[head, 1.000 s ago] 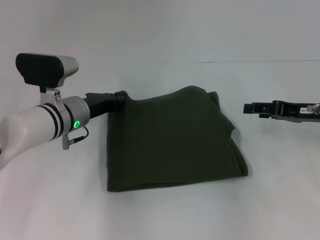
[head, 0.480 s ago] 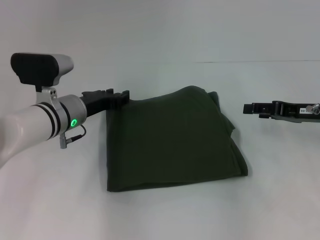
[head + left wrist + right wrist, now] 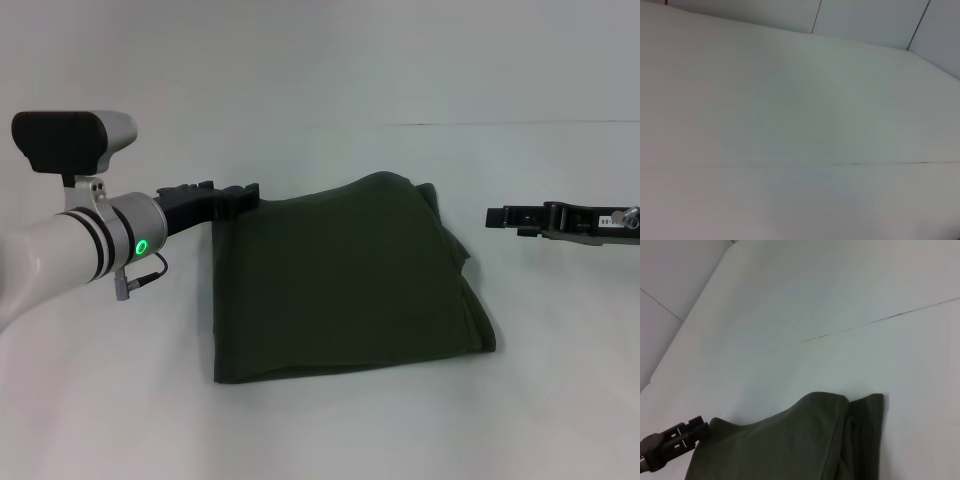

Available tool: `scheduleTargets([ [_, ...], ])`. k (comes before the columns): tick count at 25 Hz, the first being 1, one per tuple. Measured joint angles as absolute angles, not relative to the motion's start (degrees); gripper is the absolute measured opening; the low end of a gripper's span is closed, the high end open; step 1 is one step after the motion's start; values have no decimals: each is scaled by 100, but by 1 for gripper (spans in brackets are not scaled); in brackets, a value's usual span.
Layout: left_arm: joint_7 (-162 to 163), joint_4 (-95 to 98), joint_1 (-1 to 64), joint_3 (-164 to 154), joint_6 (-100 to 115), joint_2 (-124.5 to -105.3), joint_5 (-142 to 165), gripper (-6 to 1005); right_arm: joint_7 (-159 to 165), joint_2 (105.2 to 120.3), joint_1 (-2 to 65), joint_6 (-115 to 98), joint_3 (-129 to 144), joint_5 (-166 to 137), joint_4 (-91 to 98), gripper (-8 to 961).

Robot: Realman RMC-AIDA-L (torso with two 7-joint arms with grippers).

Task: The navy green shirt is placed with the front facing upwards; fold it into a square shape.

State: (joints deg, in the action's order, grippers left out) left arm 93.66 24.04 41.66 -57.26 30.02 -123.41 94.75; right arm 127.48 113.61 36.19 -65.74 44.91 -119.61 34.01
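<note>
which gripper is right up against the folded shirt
The left gripper: its tip meets the navy green shirt at the far left corner. The right gripper sits apart, off the shirt's right side.

Open white table [image 3: 330, 430] is seen on all sides of the folded navy green shirt [image 3: 345, 285]. Its far left corner is blocked by the left gripper [image 3: 245, 193], just beside the cloth. The right gripper [image 3: 495, 216] is held apart, leaving a free lane along the shirt's right edge.
</note>
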Motion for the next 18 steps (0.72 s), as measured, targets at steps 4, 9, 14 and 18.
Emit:
scheduleTargets([
  [4,9356,2395,4166,-5756,2997,-12346,9479,713,12749,11361,3621,-6574,4491,-11961,3401,715],
  [9,9320,2392,4191,-5829,2996,-12369,9491,733,12751,11361,3621,-6583,4491,-11961,3401,715],
  [14,9225,2455,4187,-5942,2981,-12372,9533,711,12752,11361,3618,-6612,4474,-11961,3401,715],
  [18,9248,2491,4170,-5943,2941,-12372,9569,660,12752,11361,3616,-6618,4464,-11961,3401,715],
])
